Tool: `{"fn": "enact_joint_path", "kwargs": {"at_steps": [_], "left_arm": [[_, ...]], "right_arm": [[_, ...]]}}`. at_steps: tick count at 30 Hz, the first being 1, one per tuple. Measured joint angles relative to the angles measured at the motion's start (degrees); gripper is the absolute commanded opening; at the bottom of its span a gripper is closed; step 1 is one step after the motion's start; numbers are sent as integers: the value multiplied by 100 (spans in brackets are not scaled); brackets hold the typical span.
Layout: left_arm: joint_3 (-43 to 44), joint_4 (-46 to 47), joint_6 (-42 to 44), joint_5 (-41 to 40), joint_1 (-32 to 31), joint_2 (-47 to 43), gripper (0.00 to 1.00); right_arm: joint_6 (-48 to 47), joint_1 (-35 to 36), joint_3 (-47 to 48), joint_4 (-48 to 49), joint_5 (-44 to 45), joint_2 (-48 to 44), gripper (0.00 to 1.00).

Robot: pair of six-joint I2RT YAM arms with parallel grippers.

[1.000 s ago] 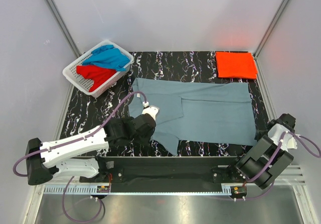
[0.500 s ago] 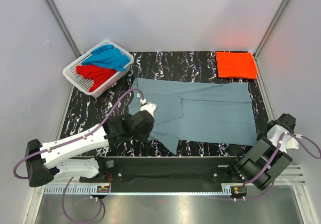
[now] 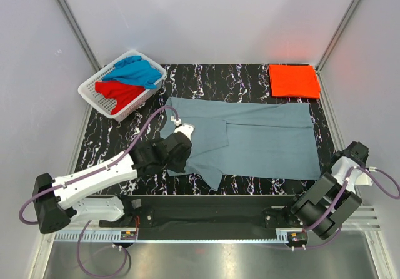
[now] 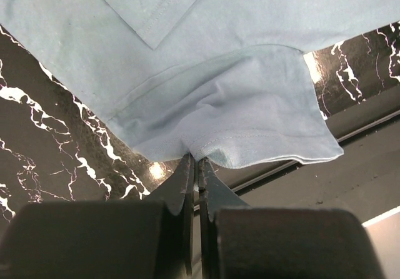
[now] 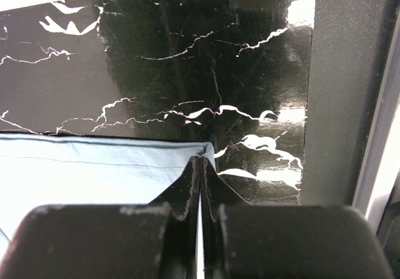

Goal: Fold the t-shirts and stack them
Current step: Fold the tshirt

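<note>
The dull grey-blue t-shirt (image 3: pixel 262 138) lies spread flat across the middle of the black marbled table. My left gripper (image 3: pixel 182 140) stands over its left side, shut on the hem of a sleeve (image 4: pixel 250 129), which is bunched and lifted at the fingertips (image 4: pixel 197 160). At the shirt's near right corner (image 5: pixel 206 151) my right gripper (image 3: pixel 324 174) has its jaws shut on the cloth edge (image 5: pixel 201 161). An orange-red t-shirt (image 3: pixel 294 81) sits folded at the back right. A bright blue t-shirt (image 3: pixel 134 72) and a red one (image 3: pixel 122 92) lie crumpled in the basket.
The white slotted basket (image 3: pixel 94 94) stands at the back left corner of the table. A dark rail (image 3: pixel 206 204) runs along the near table edge between the arm bases. Grey walls and metal posts close in the sides.
My right gripper has closed on the shirt's near right corner. The left gripper has drawn the sleeve a little away from the near edge.
</note>
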Motion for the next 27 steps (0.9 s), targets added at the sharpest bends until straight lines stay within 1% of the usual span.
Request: {"fn": "enact_joint_path", "kwargs": {"at_steps": [8, 14, 21, 27], "left_arm": [[107, 7, 66, 44, 190, 24, 0], [507, 61, 234, 72, 608, 236, 0], [1176, 219, 579, 118, 1198, 863, 0], [1644, 299, 944, 168, 1790, 1561, 0]], "right_arm": [[-90, 0, -146, 177, -149, -326, 0], [-151, 0, -153, 289, -358, -562, 0], [-236, 35, -101, 444, -697, -782, 0], [-321, 433, 356, 612, -809, -472, 0]]}}
